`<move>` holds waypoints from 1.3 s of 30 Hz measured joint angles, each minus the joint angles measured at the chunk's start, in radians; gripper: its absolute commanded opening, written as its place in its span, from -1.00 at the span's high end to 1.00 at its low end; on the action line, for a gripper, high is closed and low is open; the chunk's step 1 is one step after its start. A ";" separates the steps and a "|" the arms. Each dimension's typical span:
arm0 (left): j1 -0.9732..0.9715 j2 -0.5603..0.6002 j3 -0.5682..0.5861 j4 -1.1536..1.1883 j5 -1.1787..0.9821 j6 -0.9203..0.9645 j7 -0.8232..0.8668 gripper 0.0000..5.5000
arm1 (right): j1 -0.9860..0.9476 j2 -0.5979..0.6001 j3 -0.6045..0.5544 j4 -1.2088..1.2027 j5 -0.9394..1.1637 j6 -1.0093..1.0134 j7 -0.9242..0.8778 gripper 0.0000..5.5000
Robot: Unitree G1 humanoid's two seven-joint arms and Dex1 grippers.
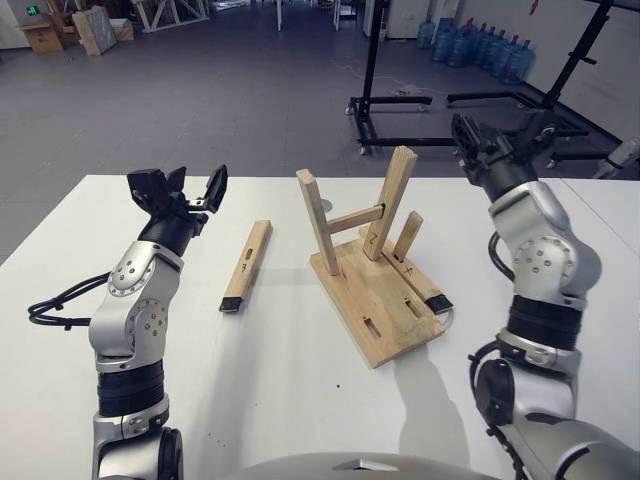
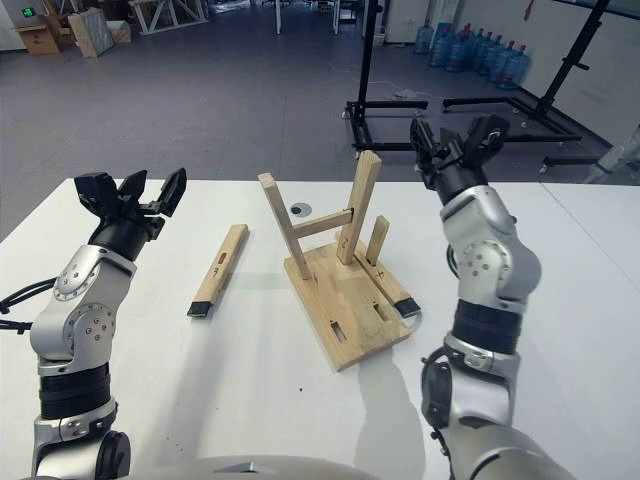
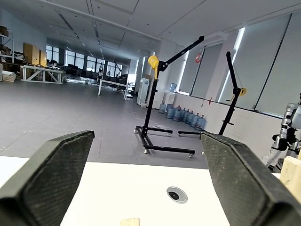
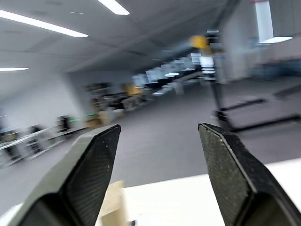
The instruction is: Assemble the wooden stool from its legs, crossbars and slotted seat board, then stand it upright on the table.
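Head stereo pair overlooks the table [image 1: 300, 400]; wrist cameras look outward.

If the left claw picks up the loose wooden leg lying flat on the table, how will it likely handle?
The loose leg looks like squared solid wood, so probably stiff and unlikely to roll. It is slim, so likely light for the open left claw. Gripped near its black-capped end, it might tilt.

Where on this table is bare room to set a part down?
Bare: the table in front of the seat board, and the strip between the loose leg and that board. Crowded: the board's right edge, where a second leg lies alongside.
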 measured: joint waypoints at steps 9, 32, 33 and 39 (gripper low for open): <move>0.000 -0.010 -0.017 0.000 0.008 0.000 0.000 -0.50 | -0.008 0.121 0.135 -0.033 -0.259 0.050 -0.249 -0.11; 0.000 -0.011 -0.021 0.001 0.009 0.001 -0.001 -0.50 | -0.047 0.257 0.141 0.042 -0.427 -0.059 -0.317 -0.11; 0.000 -0.011 -0.021 0.000 0.008 0.001 -0.001 -0.50 | -0.030 0.263 0.139 0.045 -0.431 -0.074 -0.319 -0.11; 0.005 -0.010 -0.021 0.000 0.008 0.002 0.000 -0.50 | 0.129 0.273 0.143 0.116 -0.483 -0.166 -0.313 -0.11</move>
